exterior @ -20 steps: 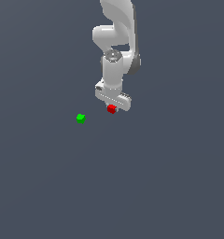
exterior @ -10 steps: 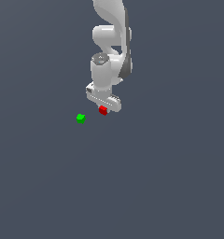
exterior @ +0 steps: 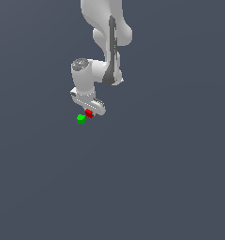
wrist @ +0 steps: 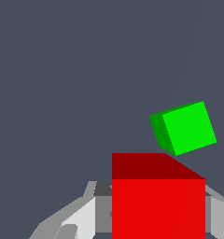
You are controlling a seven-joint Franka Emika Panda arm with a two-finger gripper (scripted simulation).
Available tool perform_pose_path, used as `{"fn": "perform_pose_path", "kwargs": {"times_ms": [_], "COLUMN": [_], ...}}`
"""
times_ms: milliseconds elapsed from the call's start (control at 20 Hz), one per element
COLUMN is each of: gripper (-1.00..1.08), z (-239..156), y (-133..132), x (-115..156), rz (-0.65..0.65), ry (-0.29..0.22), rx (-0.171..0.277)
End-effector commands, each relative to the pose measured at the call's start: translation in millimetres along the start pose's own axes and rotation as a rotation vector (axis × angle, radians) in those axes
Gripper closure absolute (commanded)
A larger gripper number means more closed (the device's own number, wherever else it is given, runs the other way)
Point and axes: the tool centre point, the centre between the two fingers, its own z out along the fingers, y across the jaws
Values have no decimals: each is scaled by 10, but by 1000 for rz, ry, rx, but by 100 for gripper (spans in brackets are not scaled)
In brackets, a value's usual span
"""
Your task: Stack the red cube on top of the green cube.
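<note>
Fingers point(wrist: 81, 219) pinching red cube point(exterior: 89, 113), hovering beside green cube point(exterior: 81, 119), not centred over it. Risk: releasing off-centre, red cube tipping off or knocking green cube aside.

The robot arm point(exterior: 102, 42) is white and round, with a dark gray stripe and a white gripper point(exterior: 89, 111)

The red cube point(wrist: 158, 205) has flat, untextured faces, matt and evenly coloured, with no shine. The green cube point(wrist: 186, 127), right of centre in the wrist view, looks the same: smooth, plain, plastic-like. The claw point(exterior: 88, 110) and arm point(exterior: 102, 37) wear a smooth white shell with soft shading, faintly satin, with darker grey trim. The bench point(exterior: 170, 178) is a uniform matt slate grey.
</note>
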Motion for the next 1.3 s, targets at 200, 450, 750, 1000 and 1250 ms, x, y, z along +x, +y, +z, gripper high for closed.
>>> {"fn": "perform_pose_path", "kwargs": {"times_ms": [200,450,750,1000,1250], "gripper": [108,108,108,-92,-92], "z": [103,148,157,155,155], "y": [340,487,518,510,510], "x": [240,350,383,379,379], "rz": [-2,-2,-2,-2,-2], "ry": [0,0,0,0,0], "rx": [1,2,2,2,2]}}
